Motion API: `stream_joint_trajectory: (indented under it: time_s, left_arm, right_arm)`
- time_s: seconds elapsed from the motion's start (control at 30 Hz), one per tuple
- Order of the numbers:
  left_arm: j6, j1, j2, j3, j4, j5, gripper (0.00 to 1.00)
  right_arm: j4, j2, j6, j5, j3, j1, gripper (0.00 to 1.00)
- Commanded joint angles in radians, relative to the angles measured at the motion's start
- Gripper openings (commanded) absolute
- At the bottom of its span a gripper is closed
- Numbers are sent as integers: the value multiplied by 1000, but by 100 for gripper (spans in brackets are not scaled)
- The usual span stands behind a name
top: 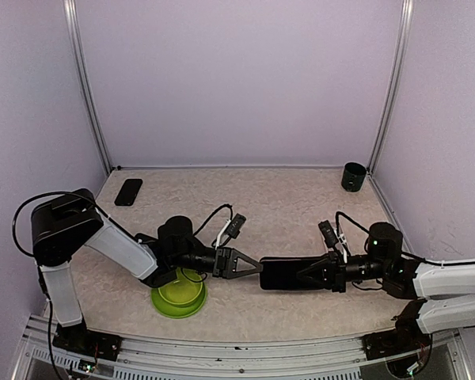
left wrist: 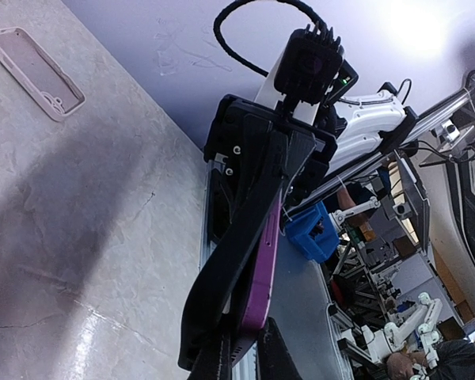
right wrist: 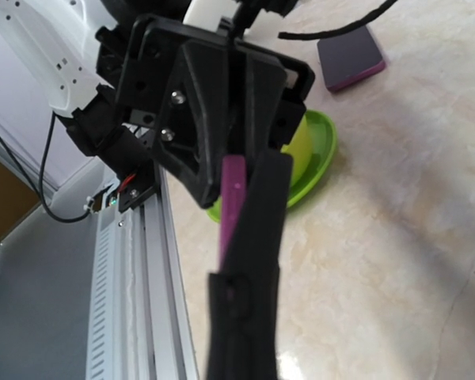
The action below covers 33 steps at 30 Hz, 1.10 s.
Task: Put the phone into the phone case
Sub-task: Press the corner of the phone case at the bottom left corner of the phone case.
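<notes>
1. The phone (top: 281, 275) (I'm calling it that: a dark flat slab with a purple edge) is up off the table (top: 261, 206), lying roughly level between the two arms, near the front middle.
2. The left gripper (top: 253, 266) is clamped on its left end and the right gripper (top: 305, 275) is pinched on its right end. Both wrist views show the slab edge-on, running from one set of fingers to the other.
3. The phone case (left wrist: 33, 73), a clear pinkish shell, lies flat on the table with nothing in it, well apart from the phone. I only see it in the left wrist view.
4. Progress, as I read it: phone picked up, insertion not done. It has yet to be brought to the case and pressed in. I can't tell if that purple edge is the phone's own body or a cover.
5. Pose: both arms are stretched low and pointing at each other. The left forearm passes over a green bowl (top: 178, 299).
6. Other stuff: a dark slab (top: 128, 191) sits far left (phone or case, can't tell), and a black cup (top: 353, 176) sits in the far right corner.
</notes>
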Motion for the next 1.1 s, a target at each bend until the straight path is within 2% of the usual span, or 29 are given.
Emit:
stream_joint_trajectory:
  time_s: [0.0, 0.27, 0.37, 0.47, 0.53, 0.77, 0.93, 1.07]
  left_arm:
    - [-46, -29, 14, 77, 31, -32, 0]
    - [149, -41, -104, 71, -214, -187, 1]
    - [151, -38, -118, 70, -207, -142, 24]
    - [111, -32, -107, 64, -148, -88, 33]
    - [75, -26, -97, 53, -88, -53, 35]
    - [-8, -21, -56, 46, 46, 30, 33]
    - [-90, -12, -23, 41, 163, 69, 22]
    - [-163, -2, 10, 30, 266, 86, 6]
  right_arm:
    - [124, -14, -66, -60, 22, 51, 7]
    - [104, -17, -72, -56, 31, 51, 6]
    - [113, -30, -73, -80, 29, 50, 6]
    - [114, -52, -78, -99, 31, 52, 6]
    - [111, -68, -86, -103, 30, 52, 6]
    - [129, -78, -85, -117, 17, 58, 4]
    - [137, -84, -82, -111, 8, 60, 4]
    - [135, -91, -83, -100, 4, 61, 4]
